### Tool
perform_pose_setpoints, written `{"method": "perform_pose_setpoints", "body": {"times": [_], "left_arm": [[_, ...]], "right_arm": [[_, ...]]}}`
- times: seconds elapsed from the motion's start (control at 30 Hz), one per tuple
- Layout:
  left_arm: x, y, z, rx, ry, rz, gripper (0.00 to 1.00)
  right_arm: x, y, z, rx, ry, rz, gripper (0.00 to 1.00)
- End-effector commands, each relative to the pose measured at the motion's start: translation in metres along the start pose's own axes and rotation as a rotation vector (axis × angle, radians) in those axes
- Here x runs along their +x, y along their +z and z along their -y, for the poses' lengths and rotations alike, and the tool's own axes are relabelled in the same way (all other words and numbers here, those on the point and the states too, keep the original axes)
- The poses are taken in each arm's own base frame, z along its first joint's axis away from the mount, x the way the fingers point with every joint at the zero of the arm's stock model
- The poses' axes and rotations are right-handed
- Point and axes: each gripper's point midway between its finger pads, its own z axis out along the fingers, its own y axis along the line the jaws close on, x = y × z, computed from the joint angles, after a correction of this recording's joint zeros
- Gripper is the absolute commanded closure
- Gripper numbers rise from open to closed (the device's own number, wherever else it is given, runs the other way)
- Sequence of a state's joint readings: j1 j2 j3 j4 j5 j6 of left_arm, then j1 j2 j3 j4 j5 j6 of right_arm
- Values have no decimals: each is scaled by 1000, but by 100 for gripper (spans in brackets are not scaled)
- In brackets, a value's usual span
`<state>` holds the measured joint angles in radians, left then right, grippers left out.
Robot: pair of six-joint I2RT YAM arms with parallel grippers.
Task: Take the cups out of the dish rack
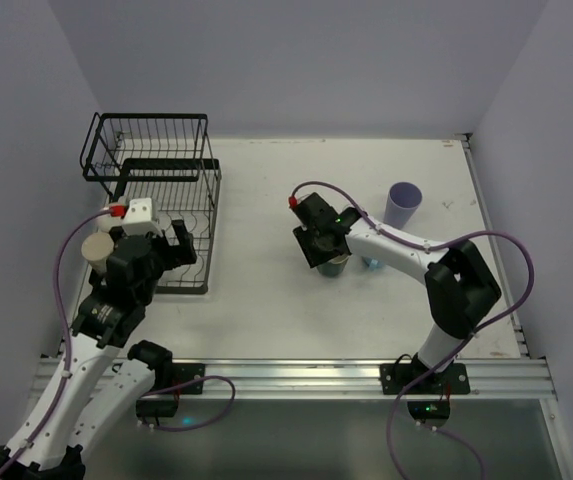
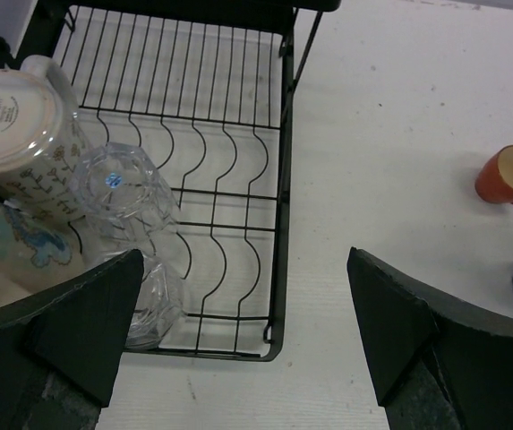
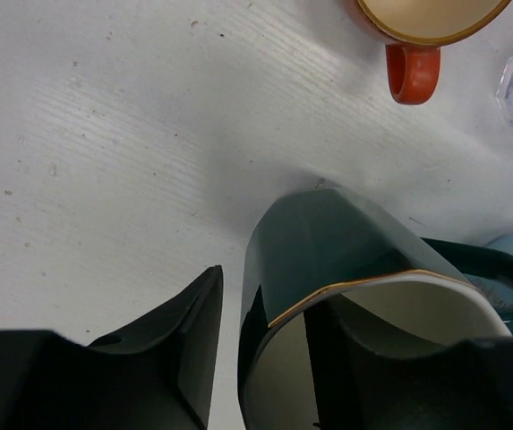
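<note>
Currently held: left gripper (image 2: 245,269) holds nothing, jaws spread wide over the rack (image 2: 283,188) tray. Right gripper (image 1: 328,256) straddles the teal mug's rim wall, one finger inside; a sliver of table shows beside one finger, so grip or release cannot be told.
Cups in rack: cream mug (image 2: 14,125) and a pale mug (image 2: 5,260) at 9 o'clock of the left wrist view. An upturned glass (image 2: 122,188) sits just beside them. Another glass (image 2: 153,309) lies low, partly behind the left finger.
Cups out: orange cup (image 2: 511,175), lavender tumbler (image 1: 403,205) and teal mug, all on the table (image 1: 256,220) right of the rack.
Key relation: upturned glass lies at 10 o'clock of the left jaw gap, base facing the camera, long axis about vertical. Left arm judged nearer; right arm is well apart.
Edges: rack's side wire runs 12 to 6 just right of the glasses; mugs crowd the glass at 9.
Open room: bare tray wires at 12; bare table at 3, between rack and orange cup.
Risk: jaws closing askew could knock the glass into the mugs.
</note>
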<state>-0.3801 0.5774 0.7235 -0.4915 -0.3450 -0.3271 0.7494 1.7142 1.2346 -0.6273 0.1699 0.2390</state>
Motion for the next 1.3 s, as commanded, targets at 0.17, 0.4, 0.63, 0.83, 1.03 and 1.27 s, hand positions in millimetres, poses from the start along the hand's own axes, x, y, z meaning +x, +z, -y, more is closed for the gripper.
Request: {"method": "perform_pose_setpoints", "body": {"times": [0.17,0.4,0.63,0.83,1.03,1.27], "left_arm": [[-28,-33,-28,-177,-114,-22,0],[-6,-28,-45,-315,-199,-72,0],[45,-6,-61,-469,-278,-132,0],[50,-3,-75,-540,-281,-84,0],[62,9,-79,-568,-299,-94,0],[66,26,-82,-600,-330,-103,4]], "right_arm": [[-29,-28,7,9,45,162,25],[-46,-73,3,-82,117,355,1],[-53,-130,-10,-254,145,553,1],[-55,-146,-13,-303,160,619,1],[-55,-162,-14,-341,172,681,1],[-56,-174,-15,-374,171,733,1]]}}
